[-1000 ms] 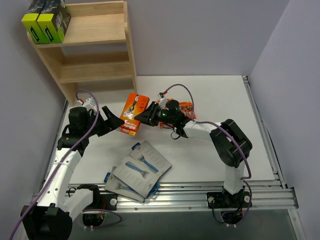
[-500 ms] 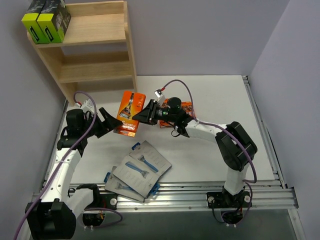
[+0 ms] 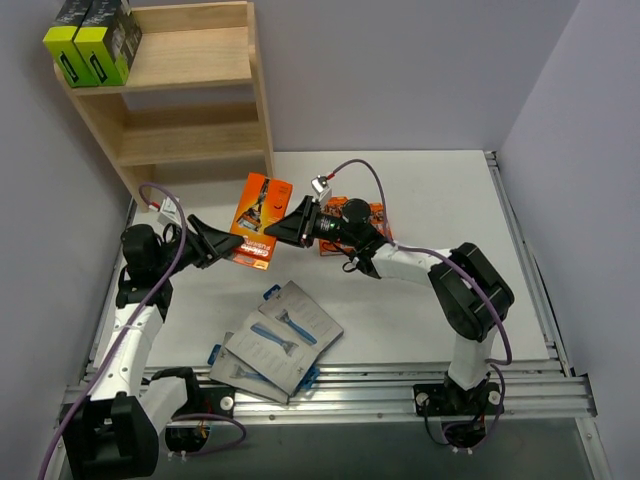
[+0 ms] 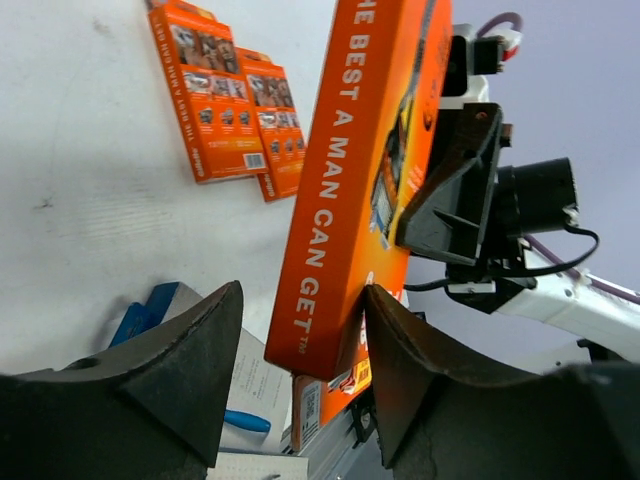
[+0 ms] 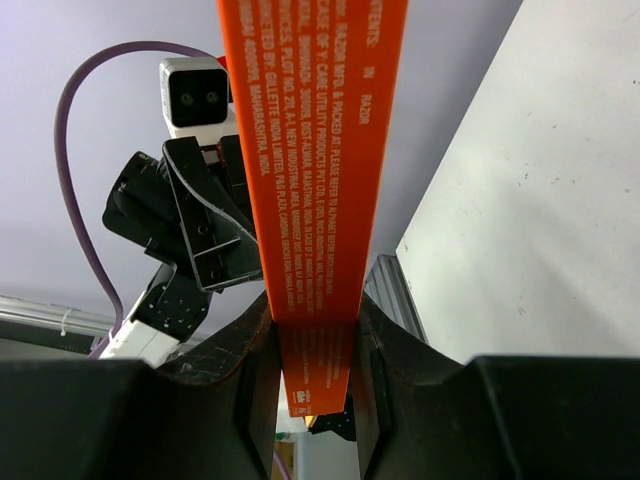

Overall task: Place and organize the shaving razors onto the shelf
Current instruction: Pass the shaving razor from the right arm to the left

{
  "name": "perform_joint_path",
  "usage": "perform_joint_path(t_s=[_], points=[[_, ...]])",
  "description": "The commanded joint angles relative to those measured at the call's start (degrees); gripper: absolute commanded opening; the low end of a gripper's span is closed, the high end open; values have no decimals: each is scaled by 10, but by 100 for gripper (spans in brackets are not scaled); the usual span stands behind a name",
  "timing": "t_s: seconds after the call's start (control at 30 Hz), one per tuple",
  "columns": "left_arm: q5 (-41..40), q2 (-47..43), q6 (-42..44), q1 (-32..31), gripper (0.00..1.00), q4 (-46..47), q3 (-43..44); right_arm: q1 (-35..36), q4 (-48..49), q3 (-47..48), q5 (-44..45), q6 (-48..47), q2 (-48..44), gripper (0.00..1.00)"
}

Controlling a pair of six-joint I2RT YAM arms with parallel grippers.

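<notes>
Starting at the left, we see two black boxes with lime-green sides on the top tier of the shelf. Our left gripper straddles the flat orange pack, jaws parted, one finger touching it. That pack, white lettering along its edge, hangs above the table, clamped by our right gripper. Grey cards lie on the table nearer us.

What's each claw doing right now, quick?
Left claw: open, straddling the orange razor pack, not yet clamped.
Right claw: closed, holding the orange razor pack.
</notes>
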Motion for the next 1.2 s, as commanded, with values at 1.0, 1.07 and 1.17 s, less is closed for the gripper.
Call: perform_joint_path(t_s=[1.0,1.07,1.17], points=[[34,-16,-104,50,2,65,74,-103,-99,-13,-38,-70,-71,61],[15,-15,-102,53,2,54,104,-112,-107,-18,-44,-74,-86,62],[4,-5,-108,57,2,58,157,-128,-146,-22,-50,-102,-106,64]])
